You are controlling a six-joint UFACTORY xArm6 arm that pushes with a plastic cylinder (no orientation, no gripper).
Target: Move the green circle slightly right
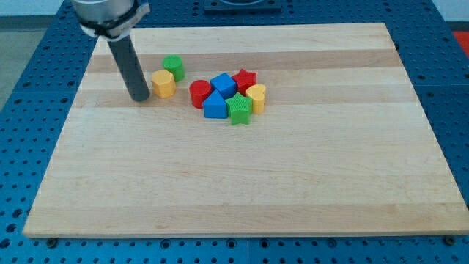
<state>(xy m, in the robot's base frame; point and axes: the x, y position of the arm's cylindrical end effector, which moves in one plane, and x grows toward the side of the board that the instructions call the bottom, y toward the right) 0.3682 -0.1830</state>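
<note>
My tip (139, 97) is just a bare rod, no claw, sitting right beside the yellow block (163, 83) on its left. The green circle (174, 67) is up and right of it. The arm's top gets cut off at the frame edge.

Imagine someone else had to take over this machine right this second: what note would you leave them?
My tip is down on the wooden board, just to the view's left of the yellow block, close to it.
The green circle sits right behind that yellow block, toward the view's top; they look to be touching.
The other blocks, red, blue, green and yellow, are clustered further to the view's right.
Done: nothing I can confirm.
Left: bring my tip to the green circle's left side and nudge it slightly right; the yellow block is close by, so go gently.
</note>
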